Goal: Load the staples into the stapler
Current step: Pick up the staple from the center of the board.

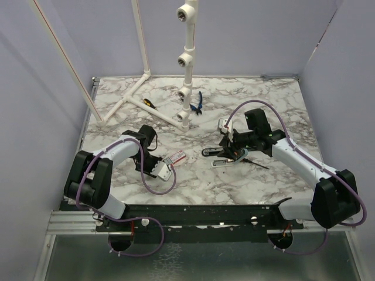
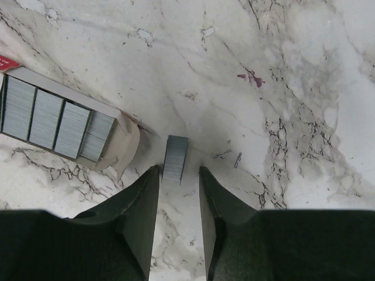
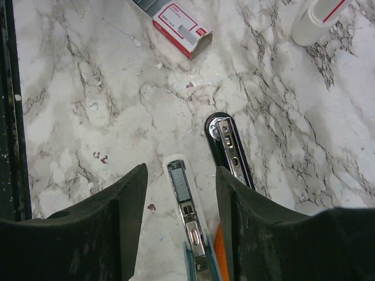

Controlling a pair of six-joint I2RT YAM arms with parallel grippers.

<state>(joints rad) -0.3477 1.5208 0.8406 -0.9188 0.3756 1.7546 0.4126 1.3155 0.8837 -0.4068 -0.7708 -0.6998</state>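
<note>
- Straddling a loose staple strip (image 2: 175, 153) at the centre of the left wrist view, the left gripper (image 2: 177, 173) has its jaws partly open. A thin gap shows on each side, and nothing is gripped.
- The staple box (image 2: 126, 143), its strips showing, lies at upper left of that view.
- The right gripper (image 3: 180, 170) stands about half open around the stapler (image 3: 187, 202), which is hinged apart at lower centre. Marble shows between the stapler and the left-hand finger, so it is not clamped.

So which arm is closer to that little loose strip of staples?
Left. The left end effector sits right over the loose staple strip, one finger on each side, next to the staple box. The right end effector is far off, over the opened stapler.
</note>
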